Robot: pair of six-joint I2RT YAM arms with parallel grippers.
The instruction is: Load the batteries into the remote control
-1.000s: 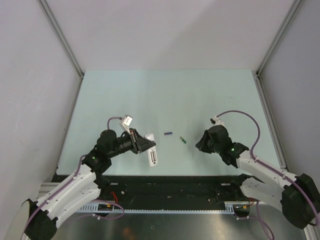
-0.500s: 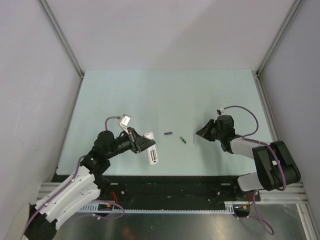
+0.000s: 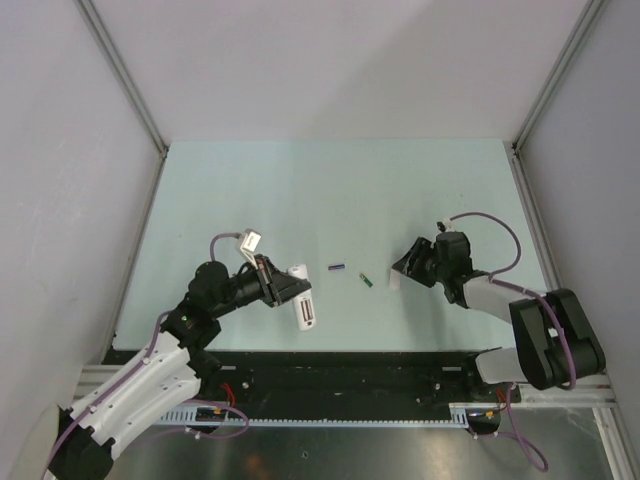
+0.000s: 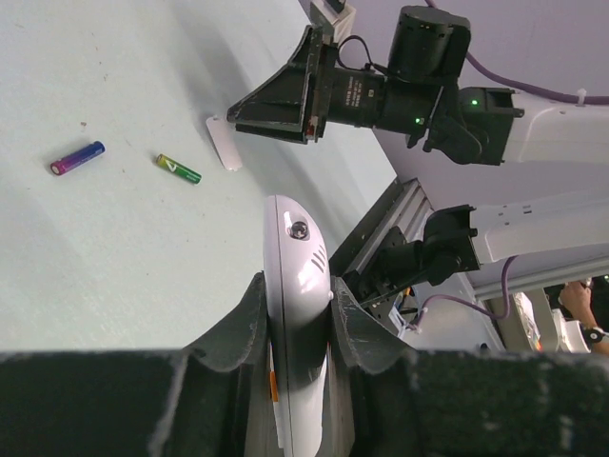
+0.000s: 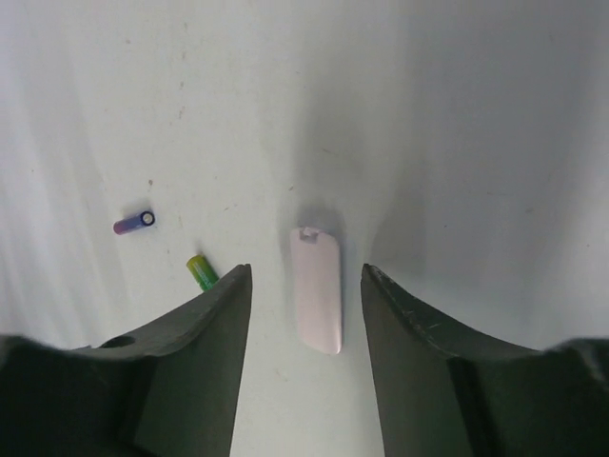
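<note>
1. Top external view: worktop (image 3: 300,190) carrying two loose batteries and a small white battery cover (image 3: 392,277), all in the front half.
2. Right arm (image 3: 490,295): swung inward and folded low since a second ago. Right fingers (image 5: 214,324) just parted, straddling the cover (image 5: 317,290) without touching it; apparently released flat.
3. Left fingers (image 4: 243,324): clamped as before on the white remote control (image 4: 297,314), held edge-up above the worktop.
4. Cover off, so probably ready for loading.
5. Purple-blue battery (image 3: 338,267) and green battery (image 3: 367,280): lying apart, left of the cover, not yet picked up; green nearer.
</note>
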